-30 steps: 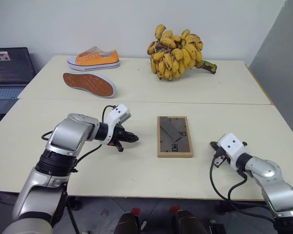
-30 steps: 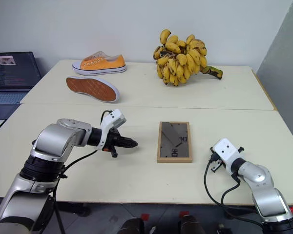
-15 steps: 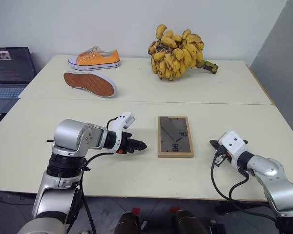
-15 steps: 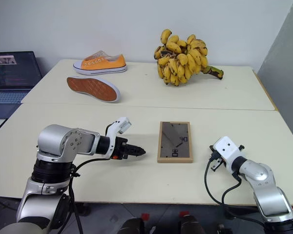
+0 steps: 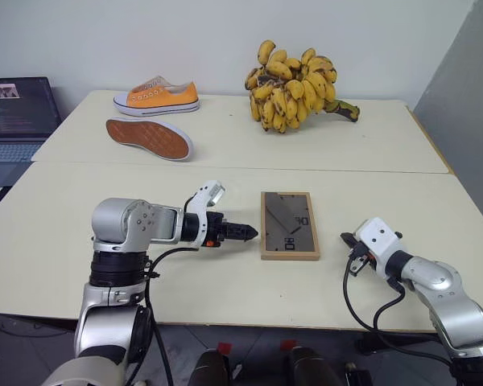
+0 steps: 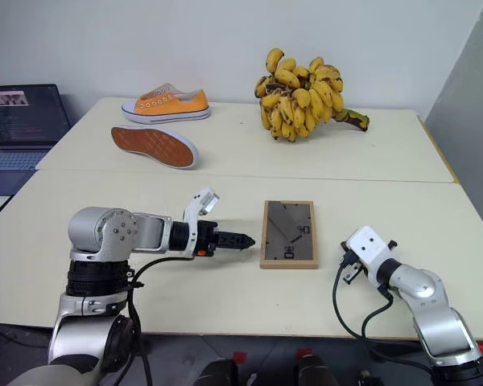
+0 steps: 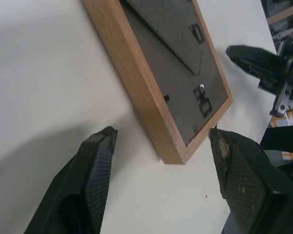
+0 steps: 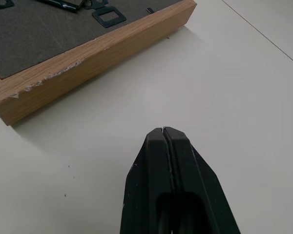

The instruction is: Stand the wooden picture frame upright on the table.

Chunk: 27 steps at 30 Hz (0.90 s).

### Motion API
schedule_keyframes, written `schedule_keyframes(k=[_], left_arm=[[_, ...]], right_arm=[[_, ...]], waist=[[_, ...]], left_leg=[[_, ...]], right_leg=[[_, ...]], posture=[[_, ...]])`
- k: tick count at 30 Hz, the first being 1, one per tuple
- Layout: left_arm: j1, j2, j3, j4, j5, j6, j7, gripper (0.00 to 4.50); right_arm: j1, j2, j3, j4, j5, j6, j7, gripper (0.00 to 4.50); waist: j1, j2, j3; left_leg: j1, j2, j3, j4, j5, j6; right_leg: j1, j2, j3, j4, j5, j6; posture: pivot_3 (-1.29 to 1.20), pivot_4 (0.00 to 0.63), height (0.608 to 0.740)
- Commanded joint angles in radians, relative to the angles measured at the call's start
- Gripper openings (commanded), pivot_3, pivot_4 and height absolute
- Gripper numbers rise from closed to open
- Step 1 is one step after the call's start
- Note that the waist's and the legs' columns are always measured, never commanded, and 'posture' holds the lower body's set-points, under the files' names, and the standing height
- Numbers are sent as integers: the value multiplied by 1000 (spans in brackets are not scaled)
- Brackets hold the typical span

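Fingers of the left gripper are standing wide apart, framing a near corner of the small light-wood picture frame, touching nothing. That frame is lying flat, dark back panel up, on the large cream-beige table. The right gripper is resting pressed shut just beside the frame's other side.
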Motion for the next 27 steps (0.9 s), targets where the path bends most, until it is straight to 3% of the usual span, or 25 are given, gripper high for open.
schedule_keyframes(k=[1, 11, 27], left_arm=[[-8, -46, 50, 15, -23, 5, 64, 3198], [-26, -93, 55, 159, -146, 5, 224, 3198], [-105, -119, 129, 237, -145, 5, 347, 3198]], right_arm=[[-23, 0, 32, 4, -17, -7, 6, 0], [-92, 64, 110, -22, -26, 45, -3, 0], [-168, 161, 151, -67, -27, 138, -50, 0]], waist=[[0, 0, 0], [-2, 0, 0], [-1, 0, 0]], left_leg=[[0, 0, 0, 0, 0, 0], [1, 0, 0, 0, 0, 0], [1, 0, 0, 0, 0, 0]], right_leg=[[0, 0, 0, 0, 0, 0], [0, 0, 0, 0, 0, 0], [0, 0, 0, 0, 0, 0]], posture=[[0, 150, 740], [0, 150, 740], [0, 150, 740]])
